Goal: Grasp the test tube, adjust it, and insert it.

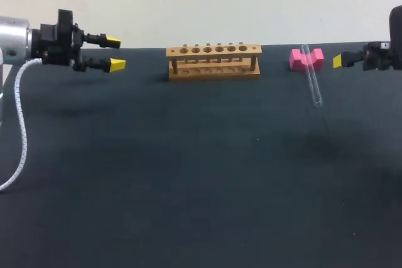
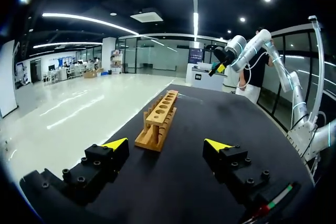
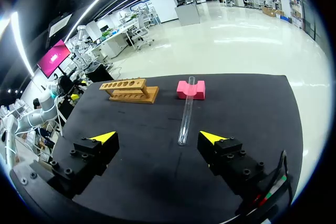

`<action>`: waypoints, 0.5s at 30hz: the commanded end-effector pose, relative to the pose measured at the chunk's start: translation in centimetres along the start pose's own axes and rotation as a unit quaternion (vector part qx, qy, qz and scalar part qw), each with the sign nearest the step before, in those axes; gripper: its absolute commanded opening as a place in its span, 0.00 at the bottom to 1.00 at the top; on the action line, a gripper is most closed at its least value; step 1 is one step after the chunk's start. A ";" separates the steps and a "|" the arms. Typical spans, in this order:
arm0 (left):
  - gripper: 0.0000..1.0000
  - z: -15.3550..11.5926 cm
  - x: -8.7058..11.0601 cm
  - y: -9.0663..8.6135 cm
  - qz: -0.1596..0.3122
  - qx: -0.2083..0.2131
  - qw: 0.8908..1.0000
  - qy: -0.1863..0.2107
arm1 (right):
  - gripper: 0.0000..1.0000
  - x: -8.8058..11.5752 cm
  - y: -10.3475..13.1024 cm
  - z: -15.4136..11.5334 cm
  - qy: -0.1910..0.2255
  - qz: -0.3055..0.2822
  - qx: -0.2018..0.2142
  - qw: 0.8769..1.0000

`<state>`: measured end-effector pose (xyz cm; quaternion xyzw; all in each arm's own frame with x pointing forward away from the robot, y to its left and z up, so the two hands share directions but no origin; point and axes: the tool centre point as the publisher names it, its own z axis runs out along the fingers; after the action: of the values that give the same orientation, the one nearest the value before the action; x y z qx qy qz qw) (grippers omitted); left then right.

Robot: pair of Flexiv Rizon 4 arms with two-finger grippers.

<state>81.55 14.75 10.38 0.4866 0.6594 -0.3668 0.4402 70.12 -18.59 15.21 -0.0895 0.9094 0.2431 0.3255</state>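
Glass test tube point(image 1: 312, 83) lies ungrasped, one end propped on pink block point(image 1: 306, 59), near wooden rack point(image 1: 213, 61); left gripper point(image 1: 115, 53) and right gripper point(image 3: 157, 137) both spread, empty. Grasp, adjust, insert all remain.

My fingers point(image 1: 115, 64) black with yellow tips; rack point(image 1: 213, 61) tan wood, block point(image 1: 296, 59) pink, test tube point(image 1: 312, 83) clear, tabletop point(image 1: 188, 174) near-black.

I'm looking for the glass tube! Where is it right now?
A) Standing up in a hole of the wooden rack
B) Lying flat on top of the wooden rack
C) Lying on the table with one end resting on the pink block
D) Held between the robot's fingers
C: the test tube lies on the table with its far end propped in the notch of the pink block, well apart from the wooden rack.
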 end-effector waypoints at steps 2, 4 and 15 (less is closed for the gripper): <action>1.00 0.9 0.2 0.7 -0.003 0.001 1.000 -0.005 | 1.00 -0.1 0.0 -0.1 0.003 0.000 0.000 1.000; 1.00 1.1 0.3 0.8 -0.007 -0.007 1.000 -0.005 | 1.00 -0.1 0.0 -0.1 0.003 0.000 0.000 1.000; 1.00 1.2 0.3 0.9 -0.016 -0.008 1.000 -0.003 | 1.00 -0.1 0.0 -0.1 0.003 0.000 0.000 1.000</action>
<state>82.70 14.02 9.69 0.4716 0.6689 -0.3707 0.4390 70.12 -18.58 15.21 -0.0896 0.9094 0.2431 0.3254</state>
